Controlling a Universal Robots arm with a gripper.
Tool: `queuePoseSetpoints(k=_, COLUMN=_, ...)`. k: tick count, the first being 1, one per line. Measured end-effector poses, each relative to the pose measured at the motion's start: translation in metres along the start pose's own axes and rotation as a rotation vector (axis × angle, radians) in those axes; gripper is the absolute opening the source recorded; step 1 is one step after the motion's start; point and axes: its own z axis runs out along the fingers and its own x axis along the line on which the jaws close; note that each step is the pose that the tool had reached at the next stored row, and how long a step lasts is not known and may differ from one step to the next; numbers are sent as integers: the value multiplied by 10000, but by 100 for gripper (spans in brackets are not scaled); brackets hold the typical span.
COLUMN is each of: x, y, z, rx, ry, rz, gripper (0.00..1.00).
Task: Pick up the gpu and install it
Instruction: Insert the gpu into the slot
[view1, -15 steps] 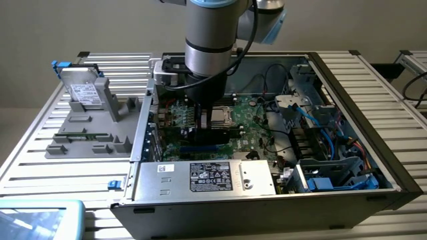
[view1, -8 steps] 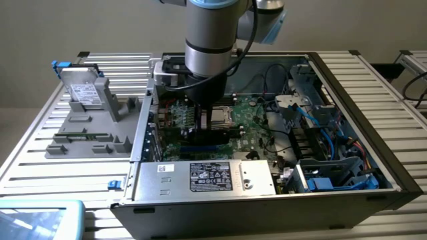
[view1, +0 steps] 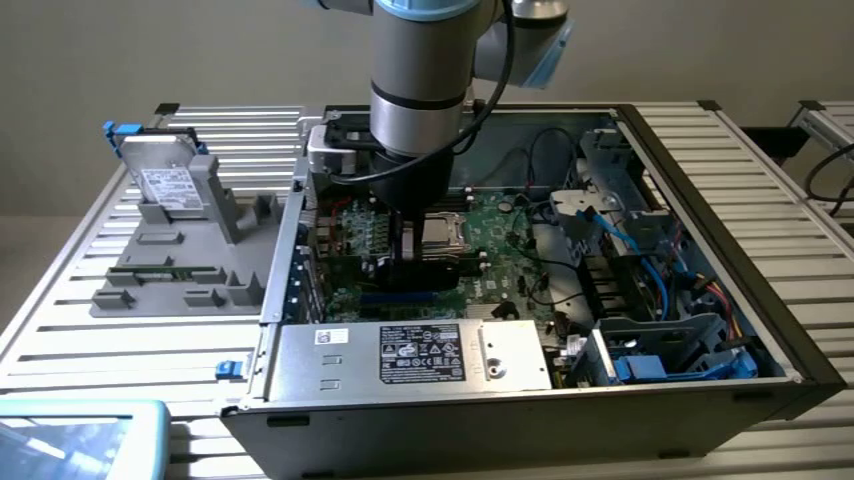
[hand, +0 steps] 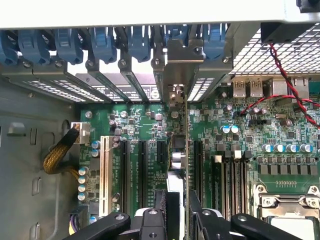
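I judge this to be the install step: the thin flat gpu (hand: 186, 131), which the wrist view catches edge-on, stands upright over the large green motherboard (hand: 145, 125). My jaws are clenched on the card from both sides. Its silver metal end bracket (hand: 184, 56) sits up at the rear slot openings, under the row of blue plastic retention clips (hand: 102, 42). The card's line runs alongside the long black expansion slots (hand: 141, 167) and well apart from the white slot (hand: 105, 170). Whether the bottom edge is in a slot yet, I cannot tell. As I read it, seating calls for the card to stay square to its slot, the bracket lined up in its opening, and a straight press with no twist. From the exterior view the grey arm (view1: 420, 80) reaches down into the open black computer case (view1: 754, 240), which lies on its side on the slatted metal surface (view1: 60, 330). That case holds the motherboard, a silver power supply box with a dark label (view1: 414, 355), a blue drive cage (view1: 661, 350) and loose cables. On the exterior view's left a grey moulded tray (view1: 174, 285) holds a grey hard drive with a white label (view1: 167, 185), standing on edge.
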Motion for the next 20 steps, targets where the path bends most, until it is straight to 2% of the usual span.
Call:
queuePoseSetpoints(k=8, x=-2, y=0, z=2, rx=-13, ry=0, rz=-2, gripper=28)
queuePoseSetpoints(k=13, x=15, y=-1, z=3, rx=-14, ry=-62, rz=-6, gripper=28)
queuePoseSetpoints(k=20, x=29, y=-15, z=2, rx=-18, ry=-102, rz=63, gripper=28)
